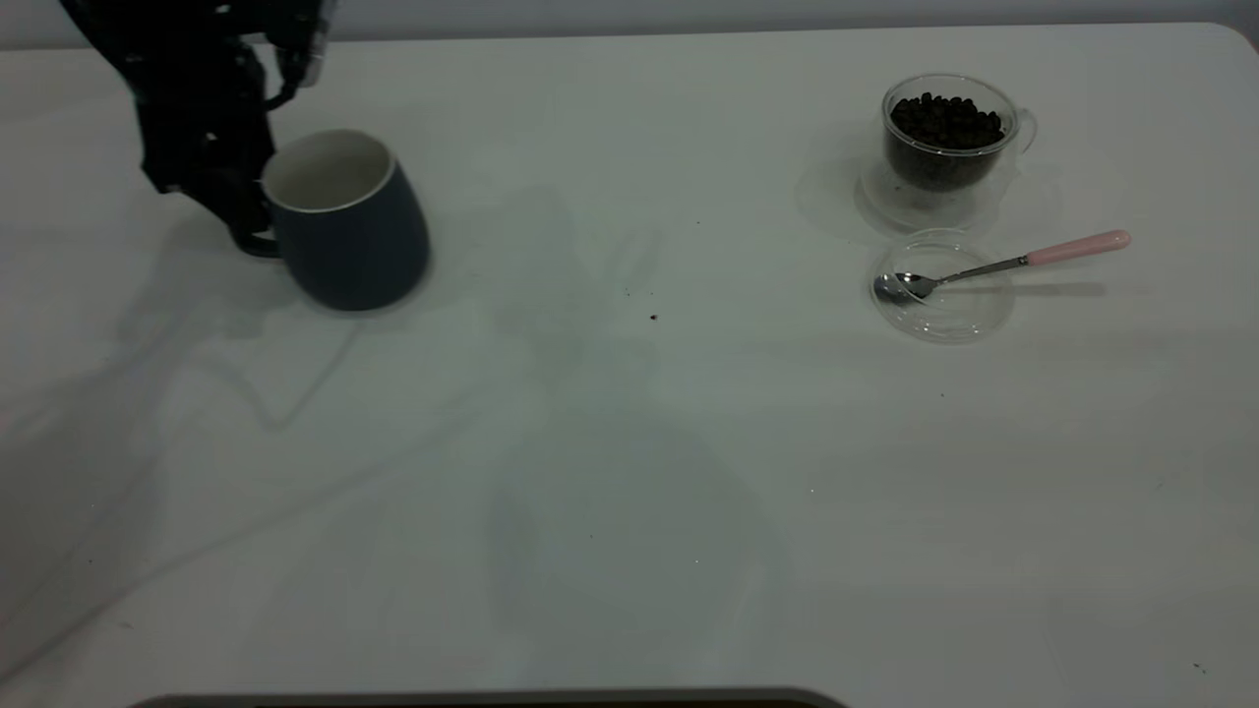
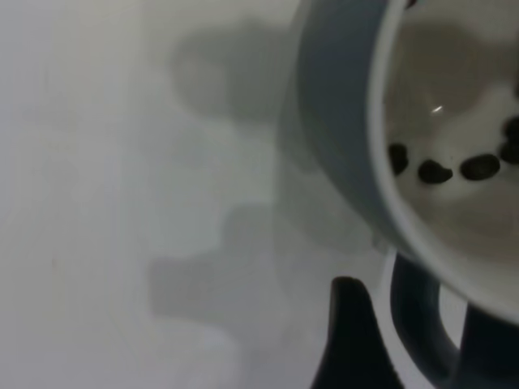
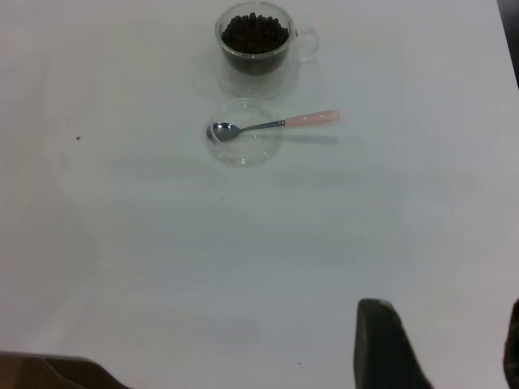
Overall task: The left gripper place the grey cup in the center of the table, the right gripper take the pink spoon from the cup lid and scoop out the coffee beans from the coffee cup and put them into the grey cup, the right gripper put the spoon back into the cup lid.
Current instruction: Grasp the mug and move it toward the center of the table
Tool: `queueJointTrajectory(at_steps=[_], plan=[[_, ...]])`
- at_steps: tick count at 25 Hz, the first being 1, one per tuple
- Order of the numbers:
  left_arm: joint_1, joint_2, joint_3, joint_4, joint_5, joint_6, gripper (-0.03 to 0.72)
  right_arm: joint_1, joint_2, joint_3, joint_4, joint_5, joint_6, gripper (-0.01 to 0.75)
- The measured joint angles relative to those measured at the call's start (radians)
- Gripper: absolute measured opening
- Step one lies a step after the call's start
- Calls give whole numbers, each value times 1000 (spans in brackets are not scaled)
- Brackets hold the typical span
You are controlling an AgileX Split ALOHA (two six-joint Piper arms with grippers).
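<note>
My left gripper (image 1: 251, 231) at the table's (image 1: 629, 472) far left is open around the loop handle of the grey cup (image 1: 344, 221), which tilts slightly. In the left wrist view one finger (image 2: 349, 340) stands beside the handle (image 2: 418, 320), and a few coffee beans (image 2: 434, 170) lie inside the grey cup (image 2: 345, 121). At the far right stands the coffee cup (image 1: 944, 138), full of coffee beans (image 1: 946, 118). In front of it the pink spoon (image 1: 1003, 264) lies with its bowl in the cup lid (image 1: 944, 305). My right gripper (image 3: 446, 348) is open and empty, well away from the coffee cup (image 3: 255, 40), spoon (image 3: 276, 124) and lid (image 3: 243, 150).
One stray bean (image 1: 654, 317) lies near the table's middle. The table's front edge (image 1: 492, 696) shows at the bottom of the exterior view. The right arm does not show in the exterior view.
</note>
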Motion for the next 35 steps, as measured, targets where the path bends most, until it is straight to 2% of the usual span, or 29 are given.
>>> queueJointTrajectory(at_steps=[6,12,25,31,35], plan=[[-58,0,0,-23,-3,0,567,0,0,0,0,0,0,394],[-123,0,0,-102,-66,-1,567,0,0,0,0,0,0,394],[-248,50,-2,-111,-158,-1,567,0,0,0,0,0,0,394],[-252,43,-2,-137,-144,-13,567,0,0,0,0,0,0,394],[-250,-7,-2,-67,-51,-92,567,0,0,0,0,0,0,394]])
